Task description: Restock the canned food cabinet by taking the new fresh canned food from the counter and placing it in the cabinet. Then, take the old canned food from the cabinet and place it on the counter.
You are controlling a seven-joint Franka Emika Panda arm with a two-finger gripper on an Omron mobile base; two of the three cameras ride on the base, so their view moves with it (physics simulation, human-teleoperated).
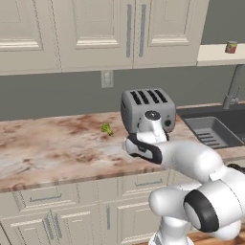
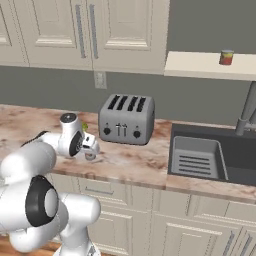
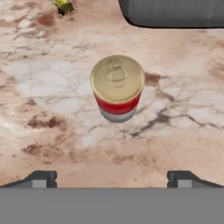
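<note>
While the new fresh canned food [image 3: 117,87] is standing upright on the counter [image 3: 52,113], the gripper [image 3: 112,179] is hanging above and short of it with its jaws spread as wide as they go and gripping nothing. In the hand view the can is sitting just above centre, gold pull-tab lid facing up, red wall and pale lower band showing beneath; the two dark fingertips [image 3: 41,178] are poking up at about seven and five o'clock of it, well apart from it on either side. I'd judge it a stiff, light little tin with a smooth, rather slippery wall, nothing fragile about it, so the sensible hold is across the round side wall around mid-height, below the lid rim, fingers straddling it squarely so it is not squirting out or tipping. The toaster [image 2: 126,119] is standing near, at about twelve to one o'clock of the can, and a small green scrap [image 3: 64,6] is lying at eleven.

From the base views the arm is folding forward low over the worktop, elbow bulging toward the cameras, wrist bent so the hand is pointing down just in front of the toaster. Far off at roughly two o'clock, the old canned food [image 2: 226,57] is waiting on the shelf of the canned food cabinet [image 2: 200,65], above the sink [image 2: 200,157].
</note>
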